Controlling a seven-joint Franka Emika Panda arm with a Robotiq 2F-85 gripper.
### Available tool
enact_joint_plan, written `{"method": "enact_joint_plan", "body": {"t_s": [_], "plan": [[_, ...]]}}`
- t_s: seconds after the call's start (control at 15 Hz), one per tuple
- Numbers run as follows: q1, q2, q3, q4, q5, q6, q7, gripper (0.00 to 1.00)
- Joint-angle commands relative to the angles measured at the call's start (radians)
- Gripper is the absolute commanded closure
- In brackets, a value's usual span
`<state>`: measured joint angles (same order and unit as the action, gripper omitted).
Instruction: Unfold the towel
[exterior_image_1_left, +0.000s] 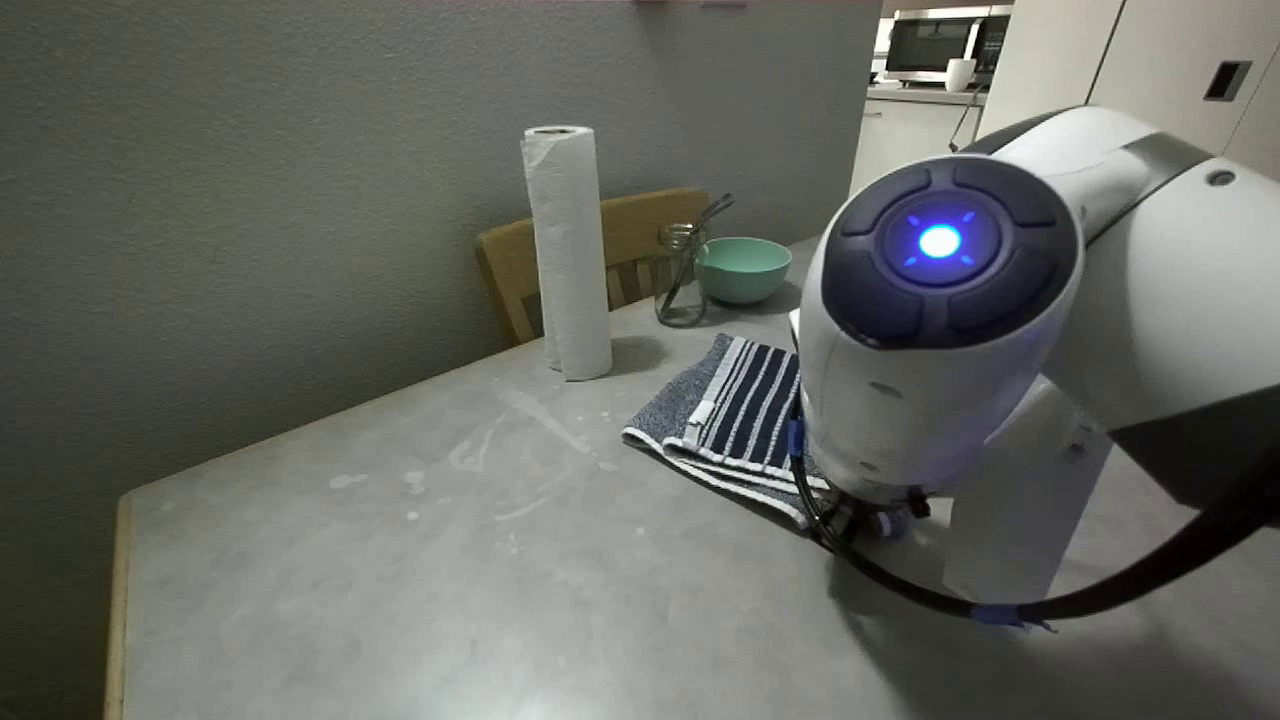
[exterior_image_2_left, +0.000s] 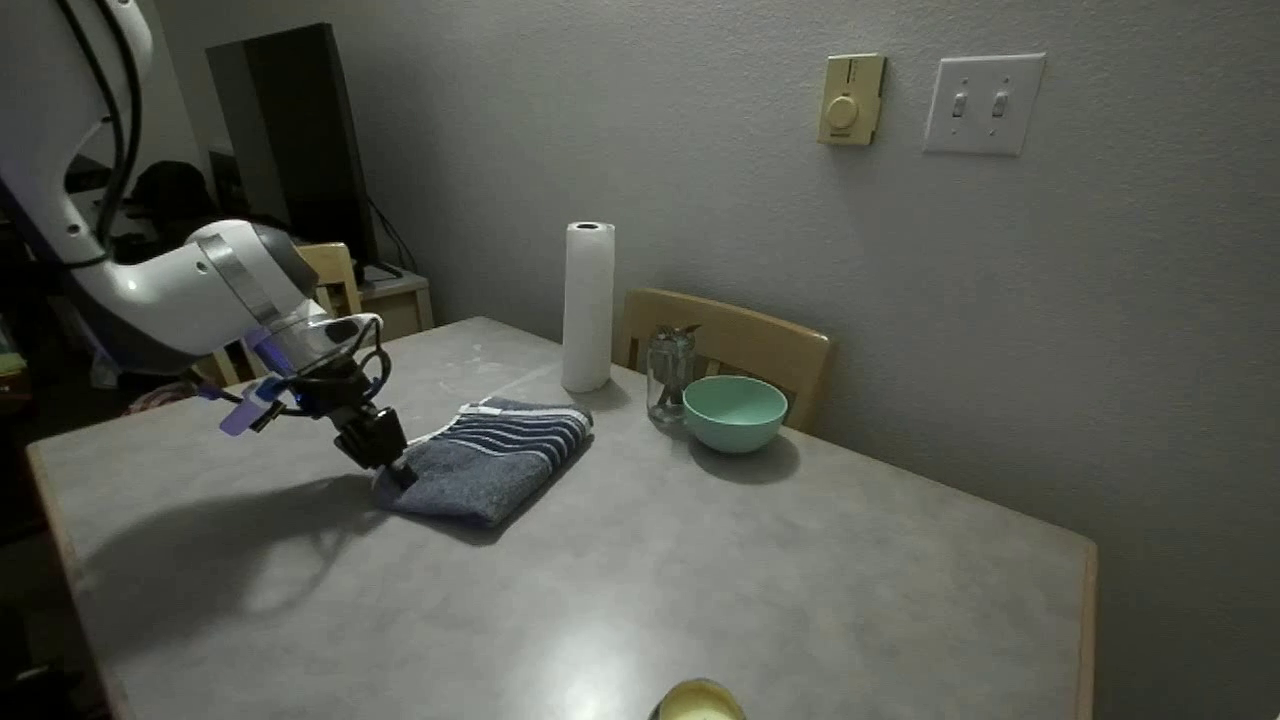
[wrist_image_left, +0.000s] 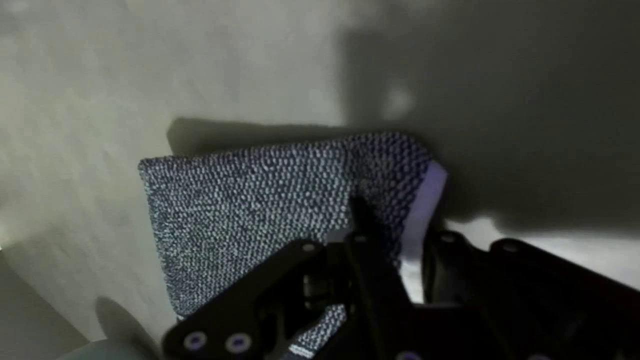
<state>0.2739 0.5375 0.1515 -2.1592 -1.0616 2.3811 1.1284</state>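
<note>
The towel lies folded on the table, dark blue-grey with white stripes and a white hem. It shows in both exterior views (exterior_image_1_left: 705, 400) (exterior_image_2_left: 480, 475) and in the wrist view (wrist_image_left: 240, 200). My gripper (exterior_image_2_left: 398, 472) is down at the towel's near corner in an exterior view. In the wrist view the gripper (wrist_image_left: 397, 220) has its black fingers a small gap apart, one over the towel and one beside its hem, with the towel's edge between them. Whether they pinch it I cannot tell. In an exterior view the gripper (exterior_image_1_left: 870, 520) is mostly hidden by the arm.
An upright paper roll (exterior_image_1_left: 570, 260) stands behind the towel. A glass jar (exterior_image_2_left: 668, 378) with utensils and a green bowl (exterior_image_2_left: 735, 415) stand beside it. A chair (exterior_image_2_left: 730, 325) and the wall are behind the table. A yellow round thing (exterior_image_2_left: 700, 702) is at the front.
</note>
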Motion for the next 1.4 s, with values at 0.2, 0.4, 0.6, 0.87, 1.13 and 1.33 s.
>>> {"method": "enact_joint_plan", "body": {"t_s": [0.2,0.4,0.6,0.87,1.13,1.33], "plan": [[-0.044,0.005,0.046,-0.026,0.222,0.216,-0.258,0.98],[-0.045,0.005,0.060,-0.033,0.384,0.279,-0.419,0.98],[-0.021,0.006,0.062,-0.031,0.562,0.297,-0.589,0.98],[0.001,-0.019,0.047,-0.038,0.758,0.276,-0.770,0.98],[-0.061,-0.085,0.100,-0.091,0.928,0.257,-0.990,0.98],[-0.122,-0.150,0.150,-0.148,1.051,0.240,-1.164,0.98]]}}
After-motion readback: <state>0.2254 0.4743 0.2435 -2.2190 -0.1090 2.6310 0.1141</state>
